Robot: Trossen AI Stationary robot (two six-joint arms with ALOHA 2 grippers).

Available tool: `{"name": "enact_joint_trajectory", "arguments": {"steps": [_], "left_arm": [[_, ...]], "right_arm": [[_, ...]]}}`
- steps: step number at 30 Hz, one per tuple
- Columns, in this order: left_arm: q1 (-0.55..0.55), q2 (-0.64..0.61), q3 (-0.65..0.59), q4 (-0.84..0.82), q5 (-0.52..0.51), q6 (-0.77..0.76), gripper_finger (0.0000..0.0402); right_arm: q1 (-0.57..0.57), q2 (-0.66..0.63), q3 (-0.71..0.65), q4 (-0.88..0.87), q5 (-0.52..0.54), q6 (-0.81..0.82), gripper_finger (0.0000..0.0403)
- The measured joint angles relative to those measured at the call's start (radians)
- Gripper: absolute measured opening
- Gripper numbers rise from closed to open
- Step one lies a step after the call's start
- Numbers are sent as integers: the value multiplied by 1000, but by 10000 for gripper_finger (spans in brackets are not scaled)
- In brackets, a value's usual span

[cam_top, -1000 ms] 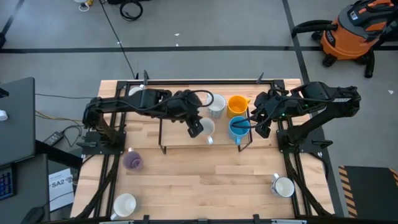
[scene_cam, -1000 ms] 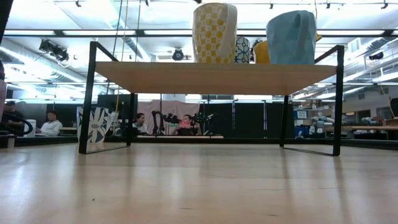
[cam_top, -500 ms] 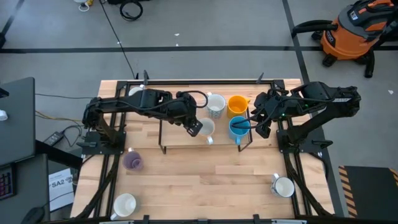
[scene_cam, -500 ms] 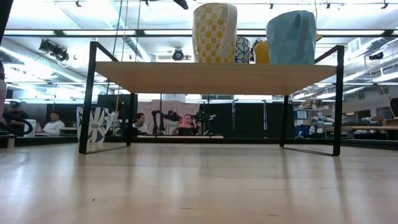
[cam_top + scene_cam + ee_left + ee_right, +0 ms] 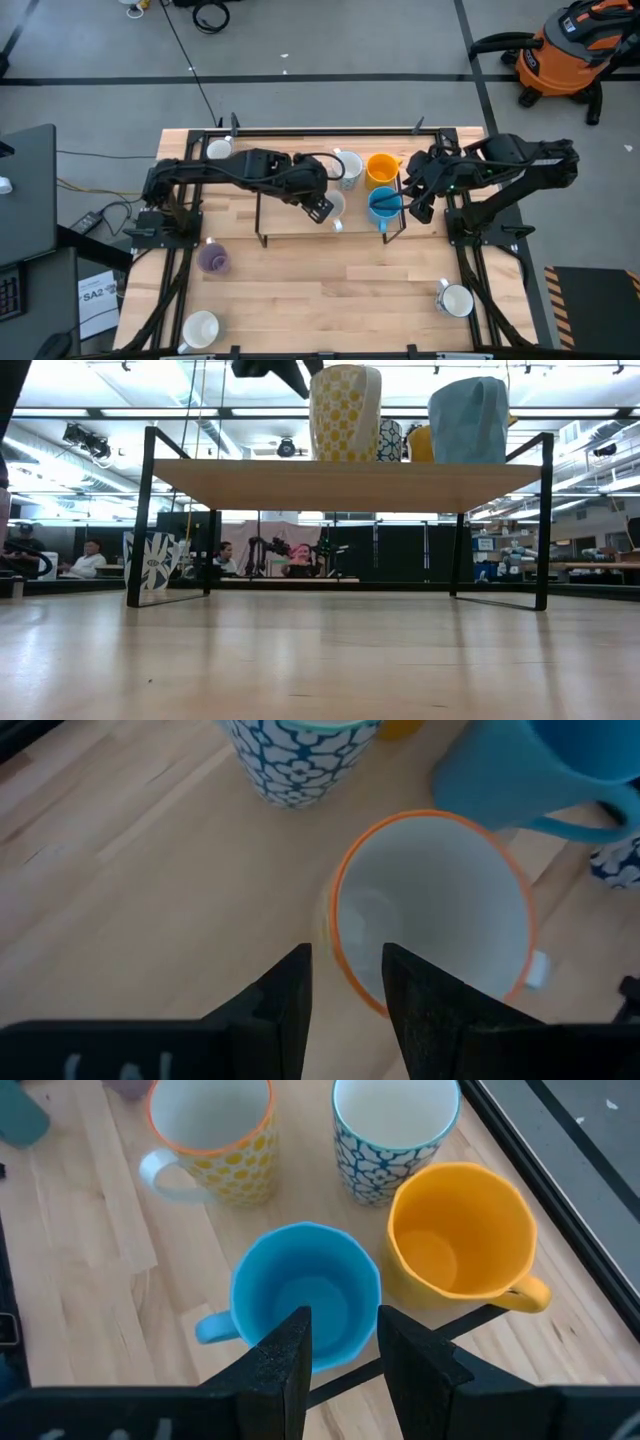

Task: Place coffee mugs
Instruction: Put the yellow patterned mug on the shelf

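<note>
Above the rack, left gripper point(image 5: 345, 995) fingers slightly apart over yellow-patterned mug point(image 5: 430, 910), right gripper point(image 5: 342, 1342) fingers slightly apart over blue mug point(image 5: 305, 1290), both empty

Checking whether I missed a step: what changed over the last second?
The left gripper shifted slightly right and toward the table's front, beside the yellow-patterned mug on the shelf, holding nothing. The right gripper stayed beside the blue mug. No mug moved.

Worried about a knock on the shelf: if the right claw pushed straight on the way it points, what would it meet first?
Probably the bright blue ceramic mug: the right claw hangs over its near rim. The orange-yellow mug stands beside that line. How high above the rim is unclear.
</note>
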Motion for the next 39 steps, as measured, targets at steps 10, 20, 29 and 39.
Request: {"name": "enact_joint_trajectory", "arguments": {"steps": [10,20,29,39], "left_arm": [[0,53,1,0,26,22,130],[5,62,1,19,22,60,92],[38,62,0,54,23,95,31],[66,63,0,148,27,164,36]], "right_arm": [[0,0,-50,-1,-8,0,122],[0,0,-50,10,-8,0,122],[0,0,-50,13,-8,0,122],[0,0,-50,13,-8,0,122]]}}
